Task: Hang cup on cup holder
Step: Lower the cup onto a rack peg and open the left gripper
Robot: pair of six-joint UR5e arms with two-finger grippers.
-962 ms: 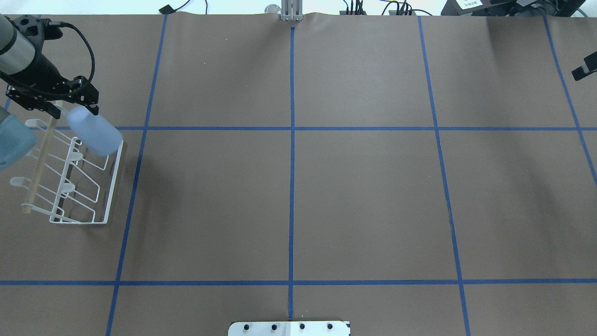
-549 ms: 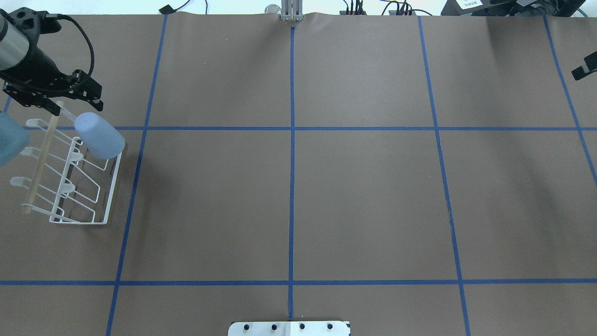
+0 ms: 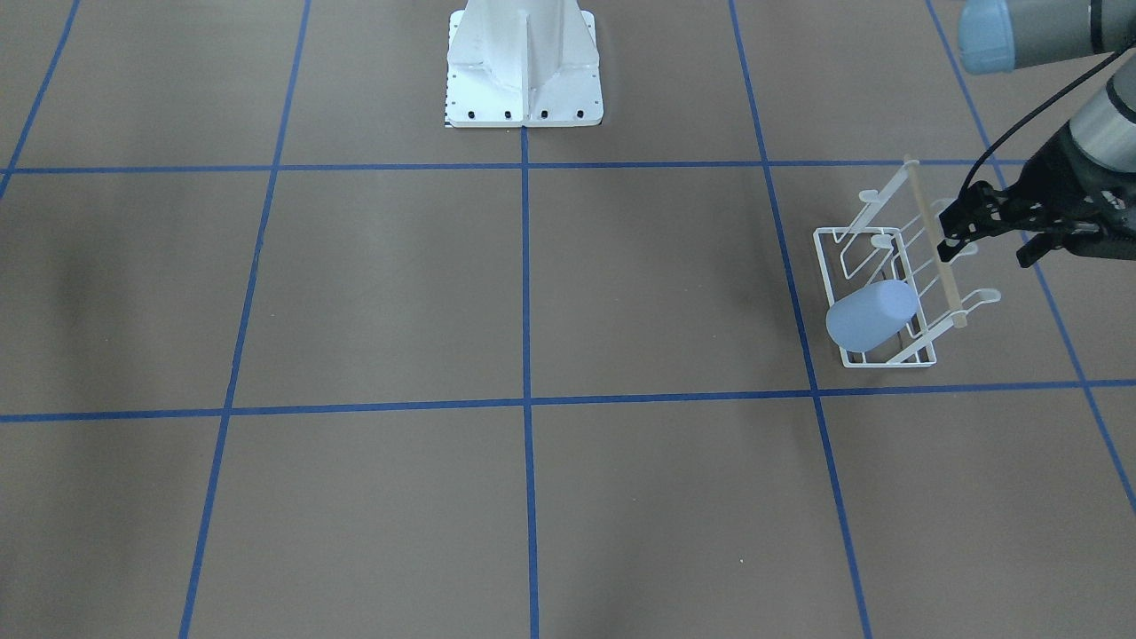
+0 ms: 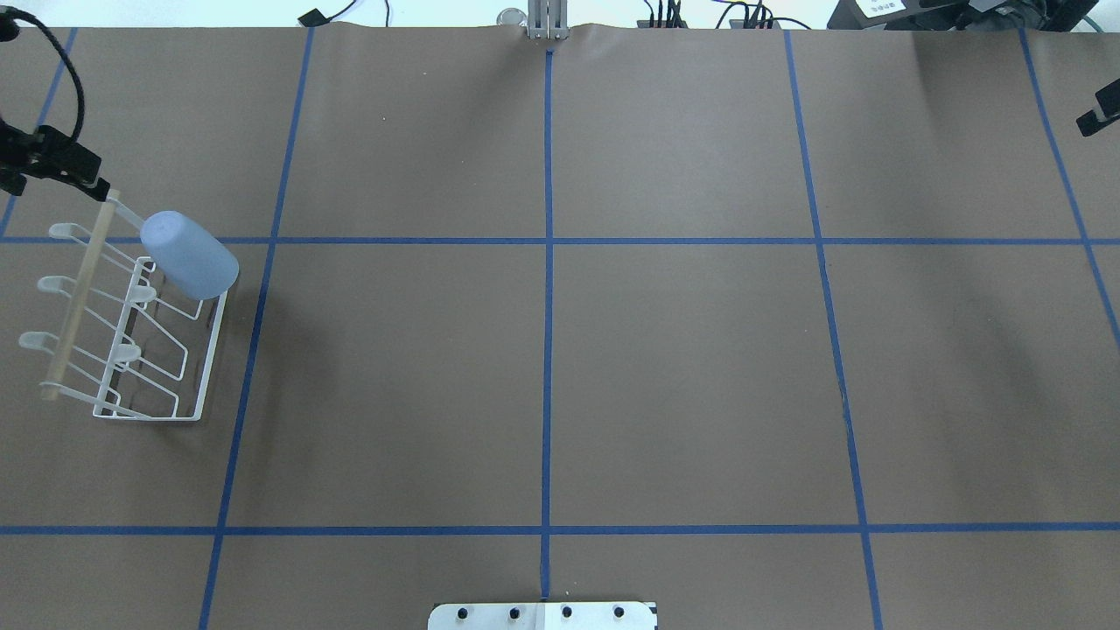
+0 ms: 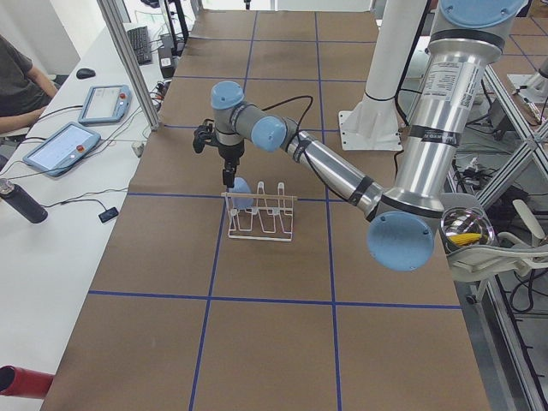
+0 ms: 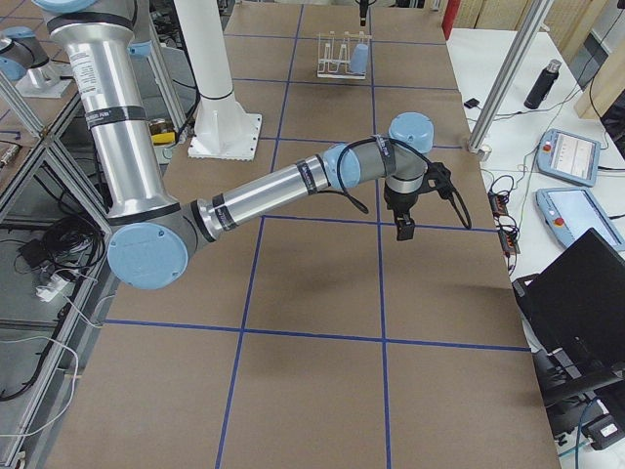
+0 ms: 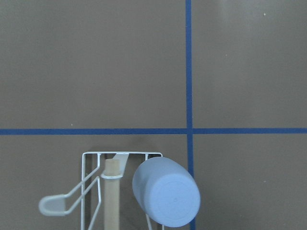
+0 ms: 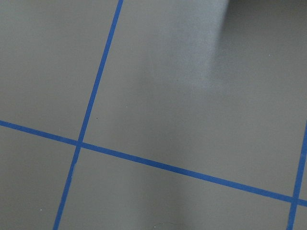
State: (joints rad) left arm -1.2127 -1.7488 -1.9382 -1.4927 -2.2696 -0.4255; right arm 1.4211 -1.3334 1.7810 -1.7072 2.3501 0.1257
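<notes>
**Cup seated on the end prong; left gripper empty beside the rod's far end**

You see the cup upturned on the end prong of the cup holder, on the side of the wire rack away from the robot. Its long axis slants with the prong. The closed base points up and towards the wooden rod, and the rim points down and outward over the rack's base wire. In the left wrist view the round base faces the camera squarely, which suggests that the wrist looks almost along that axis.

The left gripper is apart from the cup, beyond the rod's far end. Its jaws appear spread and they hold nothing. From this gripper the cup lies across the rod, towards the middle of the counter. Any retreat, you may judge, should lead away from the rod rather than over it.

The right gripper shows only at the opposite edge of the counter, well apart from the rack. It is fully open. The left arm is plainly the nearer. The hanging itself appears complete.
</notes>
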